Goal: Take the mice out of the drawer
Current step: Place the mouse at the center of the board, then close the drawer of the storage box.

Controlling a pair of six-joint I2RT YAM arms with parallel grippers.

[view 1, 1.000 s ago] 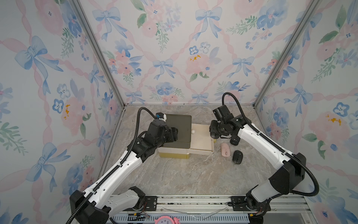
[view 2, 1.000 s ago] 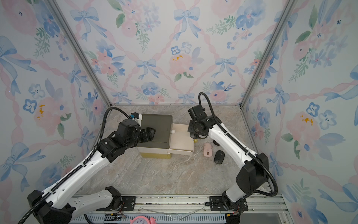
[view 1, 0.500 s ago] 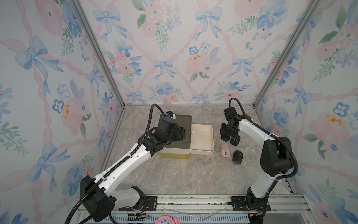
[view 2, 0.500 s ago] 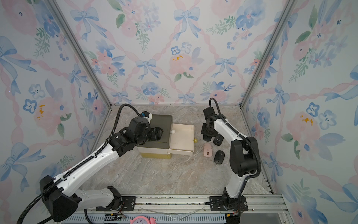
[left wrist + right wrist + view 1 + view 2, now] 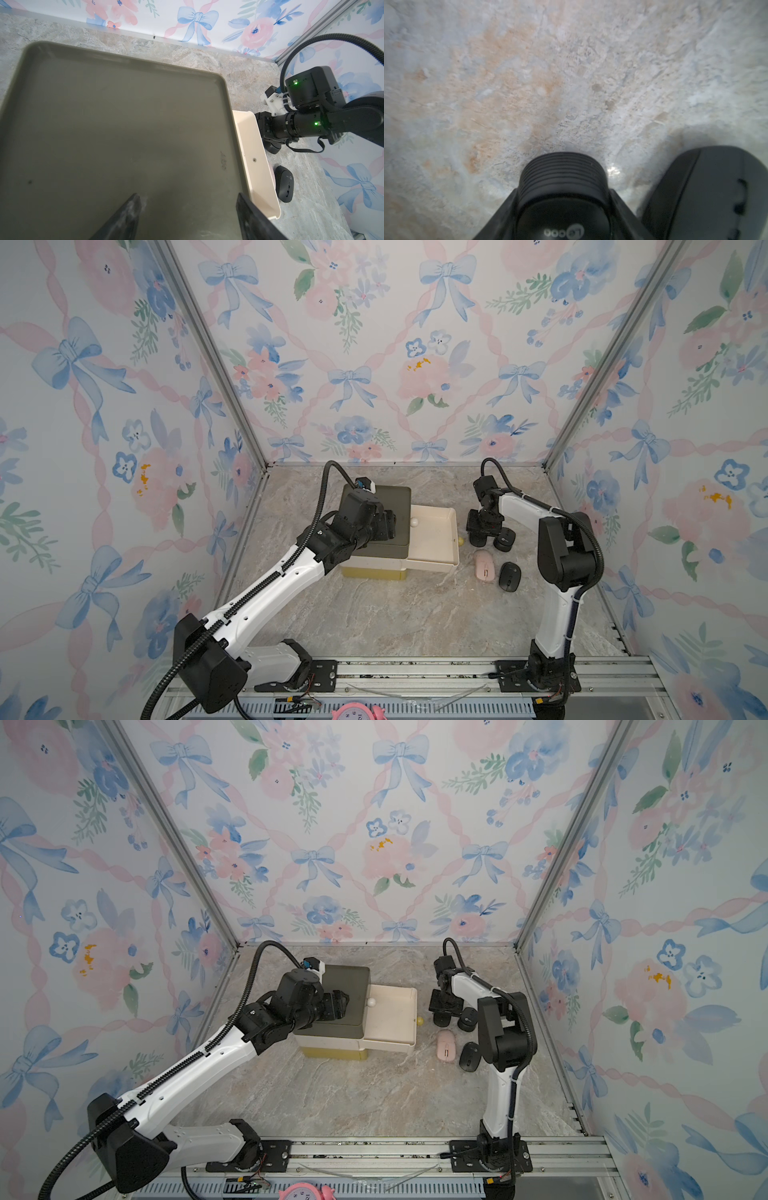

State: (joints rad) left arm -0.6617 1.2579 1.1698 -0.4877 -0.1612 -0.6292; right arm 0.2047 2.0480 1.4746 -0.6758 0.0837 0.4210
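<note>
"While the cream drawer (image 5: 434, 539) stands slid out of the drawer unit (image 5: 397, 499) toward the right edge of the tabletop (image 5: 374, 614), what is inside it?"

"Only its pale floor and a small white ball (image 5: 414, 521) at the inner end. Whether that ball lies in the drawer or is fixed to the unit, I cannot tell. A yellow knob (image 5: 460, 540) sticks out from its front wall."

"And the mice?"

"All four are outside, between the drawer front and the tabletop's right edge. The pink mouse (image 5: 483, 565) and the near black mouse (image 5: 509, 576) lie side by side on the tabletop, close but apart. Behind them, toward the far right corner, the far black mouse (image 5: 504, 540) lies flat just beside the right gripper (image 5: 480, 533)."

"What is that pincer doing?"

"It points down and pinches the gripped black mouse (image 5: 562, 172) lying flat, logo facing the wrist camera, low over the marble. Whether its underside touches, I cannot tell."

"And the left one?"

"The left gripper (image 5: 187, 195) hovers over the unit's olive top (image 5: 124, 124) — fingers (image 5: 128, 207) spread, only bare lid between them."
</note>
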